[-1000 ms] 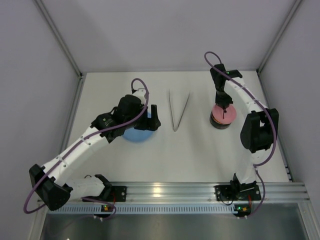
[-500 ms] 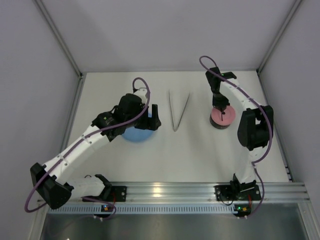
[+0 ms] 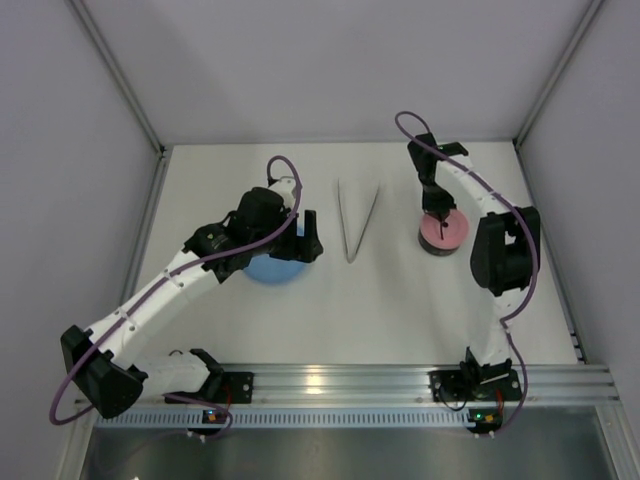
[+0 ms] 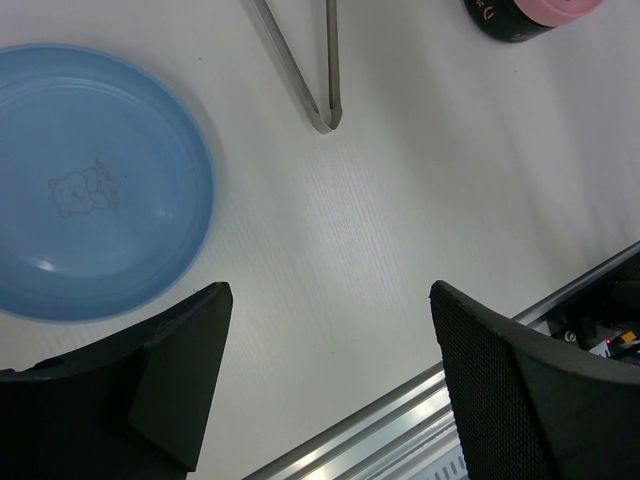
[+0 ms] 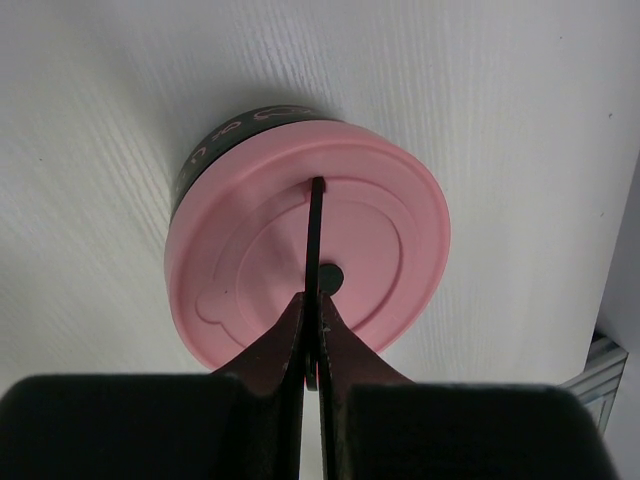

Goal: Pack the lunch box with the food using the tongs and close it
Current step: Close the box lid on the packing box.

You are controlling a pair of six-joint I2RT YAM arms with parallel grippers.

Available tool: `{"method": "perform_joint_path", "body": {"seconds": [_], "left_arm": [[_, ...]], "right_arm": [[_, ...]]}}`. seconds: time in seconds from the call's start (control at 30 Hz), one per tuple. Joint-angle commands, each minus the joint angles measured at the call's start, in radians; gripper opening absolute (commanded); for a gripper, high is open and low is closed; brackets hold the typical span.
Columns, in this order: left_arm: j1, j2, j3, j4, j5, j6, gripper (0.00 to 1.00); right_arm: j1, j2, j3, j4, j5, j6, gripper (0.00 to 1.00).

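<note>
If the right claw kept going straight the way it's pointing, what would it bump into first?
The pink lid on the lunch box. The shut right claw points down at the lid's middle. I can't tell whether it is touching.

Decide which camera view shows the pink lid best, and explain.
Right wrist view: the pink lid fills the frame, face-on. The top view shows it small beneath the right gripper; the left wrist view catches only its edge.

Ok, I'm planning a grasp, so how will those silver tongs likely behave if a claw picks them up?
The tongs look like thin bare metal, so probably light, stiff and slippery. Lying flat on the table, they leave little edge to pinch. Their two arms splay in a V, so squeezing would likely spring them together.
</note>
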Motion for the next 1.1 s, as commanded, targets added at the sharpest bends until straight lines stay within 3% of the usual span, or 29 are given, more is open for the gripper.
{"method": "perform_joint_path", "body": {"seconds": [0.0,0.5,0.73,0.87,1.07], "left_arm": [[0.007,0.002,0.040,0.002,0.013,0.017,0.85],[0.011,0.012,0.031,-0.001,0.025,0.023,0.85],[0.013,0.008,0.023,0.000,0.022,0.020,0.85],[0.013,0.007,0.017,0.002,0.021,0.020,0.85],[0.013,0.012,0.014,0.006,0.019,0.016,0.85]], "right_arm": [[0.019,0.038,0.086,-0.004,-0.003,0.006,0.00],[0.030,0.139,-0.051,0.054,-0.005,0.001,0.03],[0.028,0.018,-0.237,0.260,-0.196,0.018,0.10],[0.028,-0.046,-0.289,0.340,-0.276,0.027,0.25],[0.031,-0.109,-0.266,0.343,-0.258,0.038,0.39]]}}
